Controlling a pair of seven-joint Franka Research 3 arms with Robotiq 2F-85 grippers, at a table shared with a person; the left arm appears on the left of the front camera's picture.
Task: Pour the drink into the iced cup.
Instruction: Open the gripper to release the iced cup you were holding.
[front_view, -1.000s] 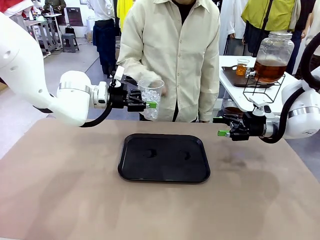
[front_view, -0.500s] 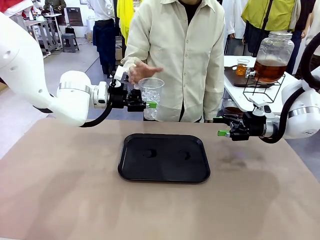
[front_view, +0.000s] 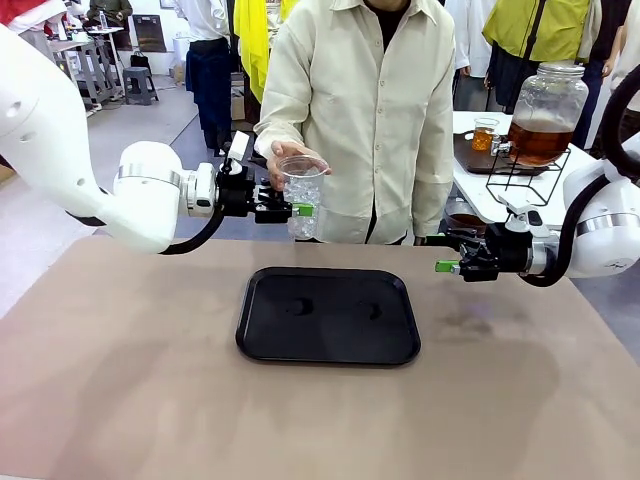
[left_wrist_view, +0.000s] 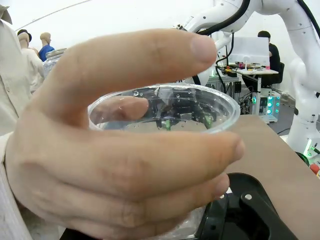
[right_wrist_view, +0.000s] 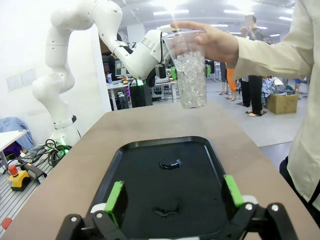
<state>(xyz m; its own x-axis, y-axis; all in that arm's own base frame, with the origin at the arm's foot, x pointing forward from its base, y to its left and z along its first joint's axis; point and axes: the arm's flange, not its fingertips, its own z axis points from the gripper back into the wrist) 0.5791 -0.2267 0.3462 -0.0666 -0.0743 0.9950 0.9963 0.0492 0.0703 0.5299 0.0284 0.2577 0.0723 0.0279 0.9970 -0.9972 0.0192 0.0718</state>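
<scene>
The left gripper (front_view: 296, 209) is clamped on the iced cup (front_view: 302, 195), its green pads pressing the clear plastic wall at about mid height. It holds the cup in the air at twelve o'clock of the black tray (front_view: 330, 350). The person's hand (front_view: 283, 158) is wrapped round the rim of the same cup, so two holders share one thin-walled vessel.

That is the main risk. If the hand tugs or twists while the pads grip, the soft wall may buckle. The cup could then tip or pop free and scatter ice over the tray and the table (front_view: 120, 380). If both let go together, it drops.

The right gripper (front_view: 447, 254) hangs at two o'clock of the tray with its jaws spread wide and nothing between them.

The drink (front_view: 537, 140) sits in the glass jar (front_view: 542, 105) on a side table, farther out at roughly half past one and well apart from the cup. A small cup (front_view: 485, 134) of it stands beside the jar.

Small wet patches (right_wrist_view: 170, 164) on the tray floor could let a cup set there slide.
</scene>
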